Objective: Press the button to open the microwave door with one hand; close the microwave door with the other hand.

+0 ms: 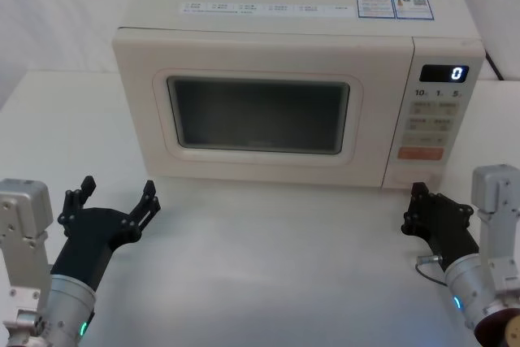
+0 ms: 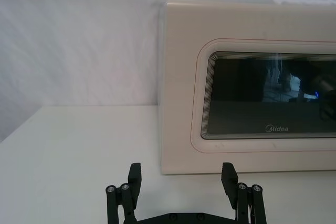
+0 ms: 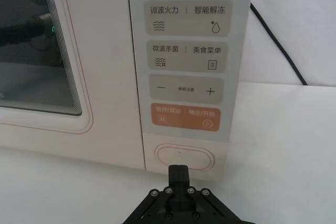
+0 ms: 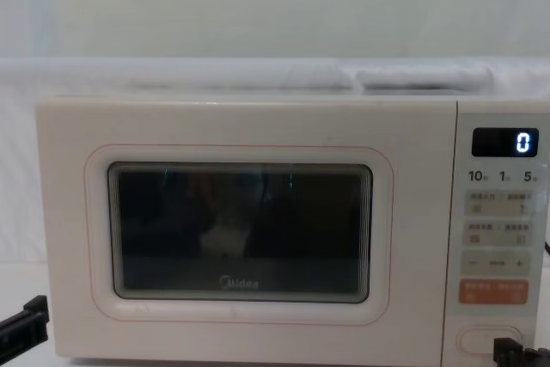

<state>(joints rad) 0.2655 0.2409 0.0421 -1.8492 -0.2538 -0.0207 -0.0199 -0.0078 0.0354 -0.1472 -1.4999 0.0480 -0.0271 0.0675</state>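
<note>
The microwave point(image 1: 268, 95) served as the landmark; its door point(image 1: 260, 111) was shut flush with the body, and the display point(image 1: 443, 73) read 0. The right gripper point(image 3: 178, 171) hung low before the microwave's control panel point(image 3: 184, 61), jaws drawn together into a single blunt tip and holding nothing. The button point(image 3: 185, 157), the wide pill-shaped key at the foot of that panel, lay directly beyond the tip and just apart from it; contact was not yet made. The orange key point(image 3: 185, 118) sat directly above the button.

Judged from this arrangement, the step in hand was the press. It would be done well by driving the closed tip straight into the middle of the button, square to the panel, keeping below the orange key, and by pushing firmly enough to release the latch.

The left gripper point(image 1: 118, 201) waited on the table point(image 1: 268, 282) before the microwave's hinge-side corner, jaws spread wide and empty, clear of the door and placed to close it afterwards.
</note>
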